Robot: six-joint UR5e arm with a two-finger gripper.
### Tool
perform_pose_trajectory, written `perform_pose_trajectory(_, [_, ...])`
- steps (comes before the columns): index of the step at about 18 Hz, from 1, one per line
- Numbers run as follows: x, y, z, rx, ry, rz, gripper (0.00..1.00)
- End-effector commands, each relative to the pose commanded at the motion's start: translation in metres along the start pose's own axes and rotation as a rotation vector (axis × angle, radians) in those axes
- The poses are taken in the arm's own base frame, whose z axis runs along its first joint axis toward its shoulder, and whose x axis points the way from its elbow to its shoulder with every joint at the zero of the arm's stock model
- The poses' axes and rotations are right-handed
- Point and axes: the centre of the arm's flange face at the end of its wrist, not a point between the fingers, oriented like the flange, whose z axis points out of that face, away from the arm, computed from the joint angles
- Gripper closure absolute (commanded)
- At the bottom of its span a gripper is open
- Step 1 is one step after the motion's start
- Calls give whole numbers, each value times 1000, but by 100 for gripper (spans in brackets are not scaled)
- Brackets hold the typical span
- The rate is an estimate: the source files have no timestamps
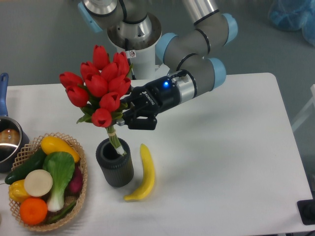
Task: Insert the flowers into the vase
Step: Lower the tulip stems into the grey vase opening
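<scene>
**Stems at the rim: a top-heavy bunch over a light vase**

The flowers (98, 83) hang tilted above the vase (114, 162), red buds leaning up and to the left, with the pale bound stems pointing down into the round mouth. The stem tips appear to be just inside the rim on its near-right side, though how deep they reach is hidden. The fingers of the gripper (129, 114) are clamped on the bunch just below the leaves, so the hold sits high on the stems.

The main risk, as I judge it, is the angle. Stems entering slantwise can catch the rim or press against the inner wall, and a short, free-standing vase could tip or slide across the tabletop (221, 162). The banana (143, 173) lies just beside the vase on the right and could be knocked if the vase shifts; the wicker basket (48, 181) of vegetables stands near on the left.

A second risk is release: the head is wider than the vase, so letting go before the stems are deep could let the bunch topple out leftward.
</scene>
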Motion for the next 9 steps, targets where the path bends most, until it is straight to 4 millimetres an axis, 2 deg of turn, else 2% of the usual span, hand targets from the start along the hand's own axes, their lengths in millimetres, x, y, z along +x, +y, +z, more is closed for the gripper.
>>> perform_pose_trajectory(9, [6,17,-4,29,-8,-45,70])
